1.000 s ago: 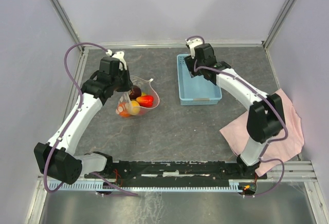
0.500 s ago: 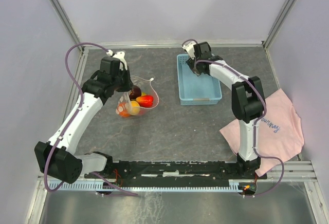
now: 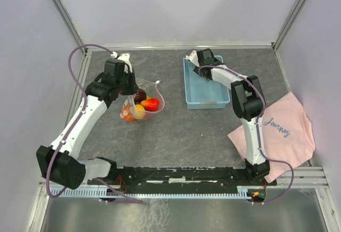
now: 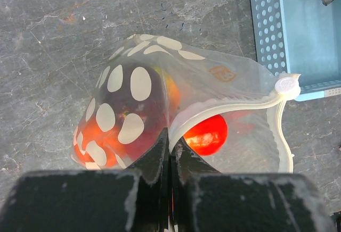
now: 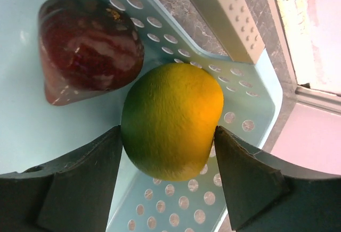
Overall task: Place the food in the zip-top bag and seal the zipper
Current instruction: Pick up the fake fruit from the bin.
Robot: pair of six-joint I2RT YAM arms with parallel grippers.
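- The zip-top bag is clear, floppy plastic with large white polka dots, and it bulges around the food inside.
- Through the plastic show a red toy, a dark purple one and orange pieces low on the left.
- The zipper curves in an open arc with a round white tab at its end, so the mouth gapes.
- The bag sits on the grey counter, left of the light blue basket.
- The left gripper is pressed together, pinching the bag's rim at the back left.
- A yellow-green toy fruit lies in a basket corner, touching a dark red toy fruit.
- The right gripper straddles the yellow-green toy fruit, with a finger against each side.
- A pink cloth lies at the counter's right edge, well apart from the bag.
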